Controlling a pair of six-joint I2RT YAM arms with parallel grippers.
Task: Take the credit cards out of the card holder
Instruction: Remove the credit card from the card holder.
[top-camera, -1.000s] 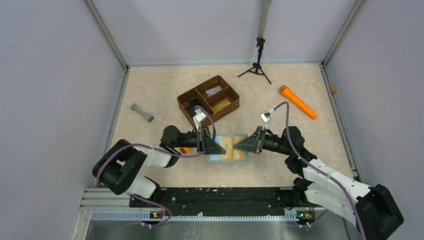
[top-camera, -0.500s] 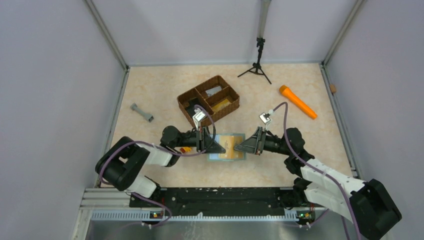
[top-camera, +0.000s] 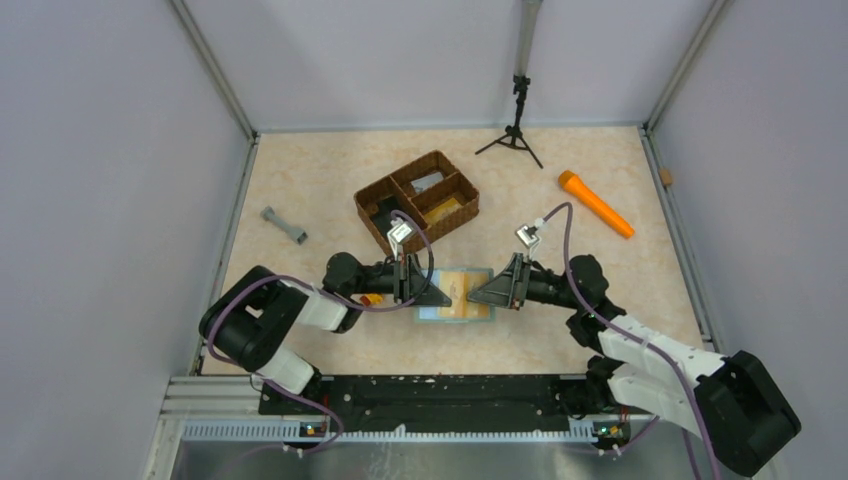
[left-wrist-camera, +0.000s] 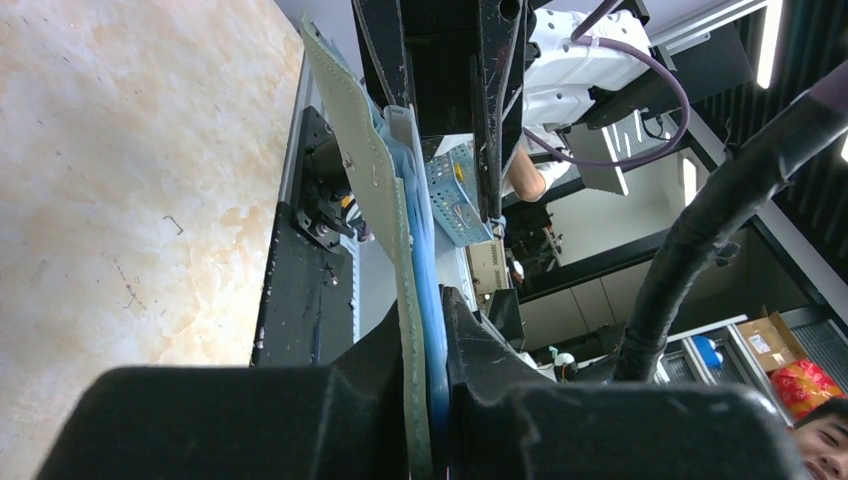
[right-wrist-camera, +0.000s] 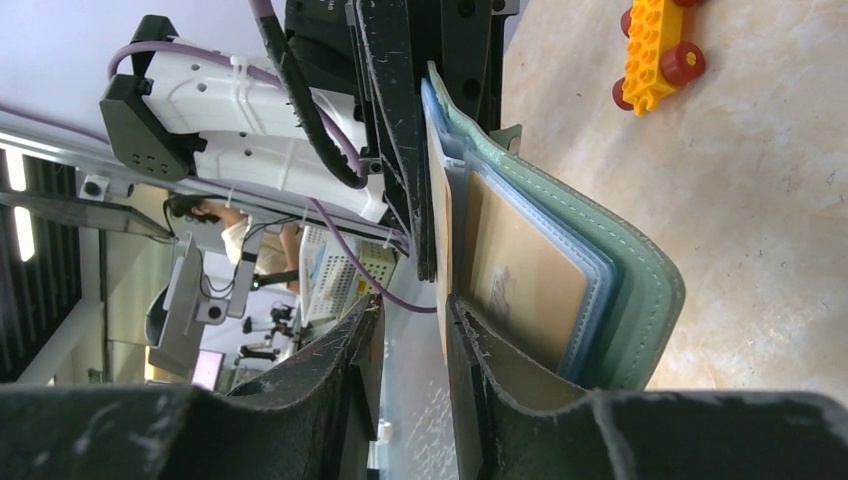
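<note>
Mid-frame, the left gripper (left-wrist-camera: 425, 330) pinches the flat grey-green folding card holder (top-camera: 458, 311). The right gripper (right-wrist-camera: 412, 330) gapes narrowly against it.

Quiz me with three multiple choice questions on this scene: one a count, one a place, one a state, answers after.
1. The basket has how many compartments? A three; B two; C five.
2. The card holder is: A inside the basket; B between the two arms' jaws; C in the far right corner.
3. The left gripper is: A open over nothing; B out of view; C shut on the card holder.
Answers: 1 A, dividers make three sections; 2 B, the top view shows it there; 3 C, the left wrist view shows its flap pinched.
</note>
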